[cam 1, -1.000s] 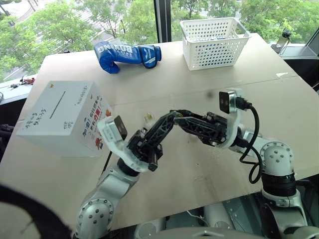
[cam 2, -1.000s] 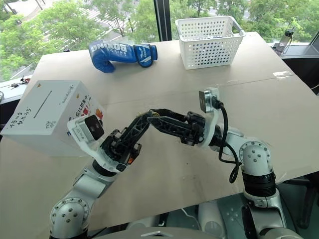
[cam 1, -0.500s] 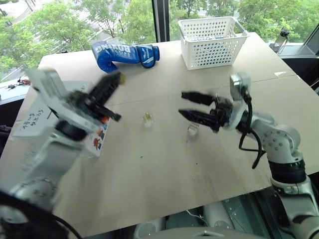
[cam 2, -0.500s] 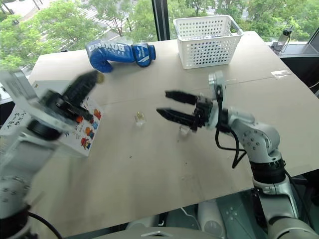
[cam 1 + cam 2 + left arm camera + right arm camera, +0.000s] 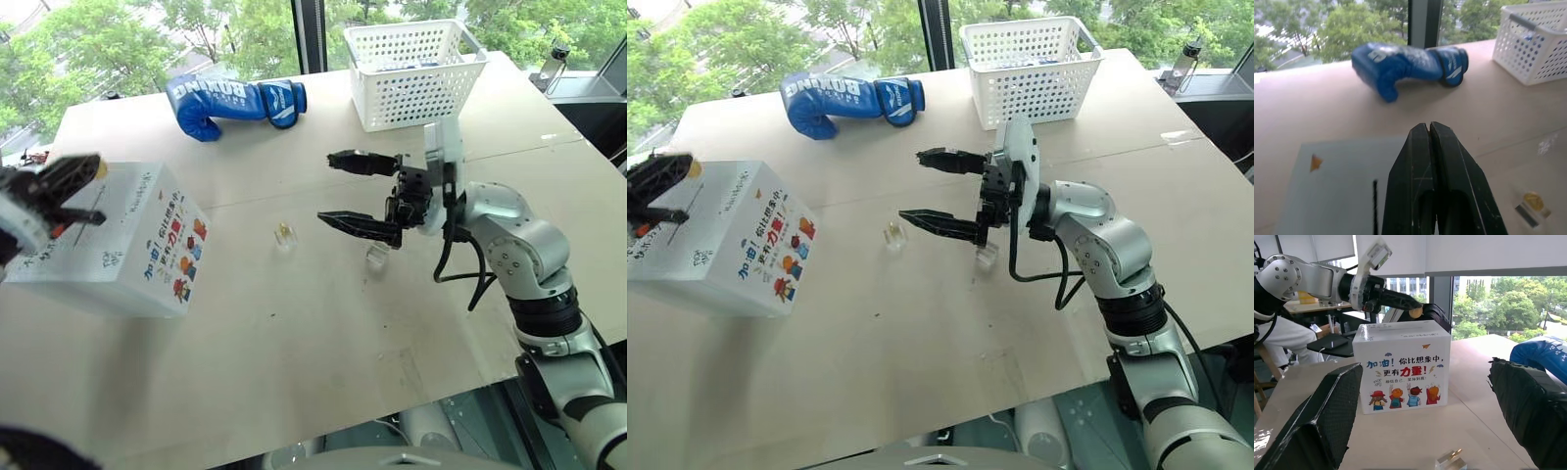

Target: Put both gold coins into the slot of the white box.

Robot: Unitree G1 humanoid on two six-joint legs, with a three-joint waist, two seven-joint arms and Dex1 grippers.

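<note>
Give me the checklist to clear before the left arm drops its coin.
1. Left gripper shut on a gold coin at its fingertips: ok.
2. Left gripper above the top of the white box: ok.
3. Coin lined up with the slot: cannot tell.
4. Right gripper open, holding nothing, well away from the box: ok.
5. Second coin lying on the table between the box and the right gripper, not yet picked up: ok.
</note>
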